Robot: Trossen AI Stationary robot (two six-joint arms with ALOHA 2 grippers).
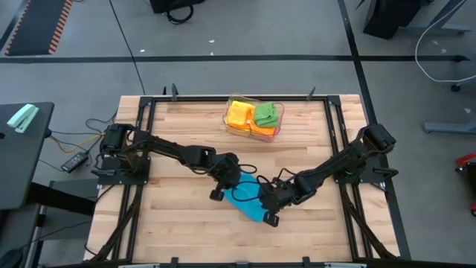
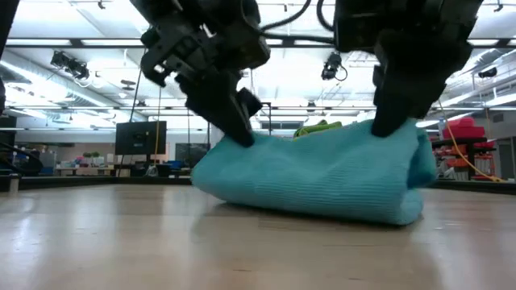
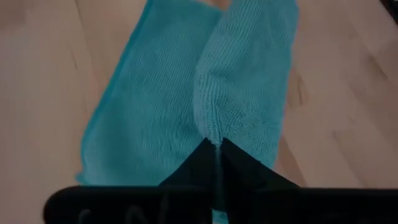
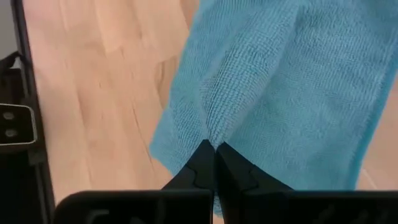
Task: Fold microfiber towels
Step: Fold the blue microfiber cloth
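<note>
A wooden desk (image 1: pixel 186 223) with bare boards on all sides of one blue towel (image 1: pixel 245 199) at its middle. Left end effector (image 1: pixel 229 179) and right end effector (image 1: pixel 269 202) each pinch its edge closed. Behind, one clear tray (image 1: pixel 253 132) holds three folded towels (image 1: pixel 253 117).

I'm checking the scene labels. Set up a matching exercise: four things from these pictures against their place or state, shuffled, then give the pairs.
Things:
1. blue towel
2. green towel
3. left claw
4. clear tray

Place or state:
A. at the table's far edge, holding cloths
B. shut on one end of the blue towel
C. lying in the tray beside an orange cloth
D. on the wooden table, pinched by both claws

Pairs: 1-D, 2-C, 3-B, 4-A
</note>
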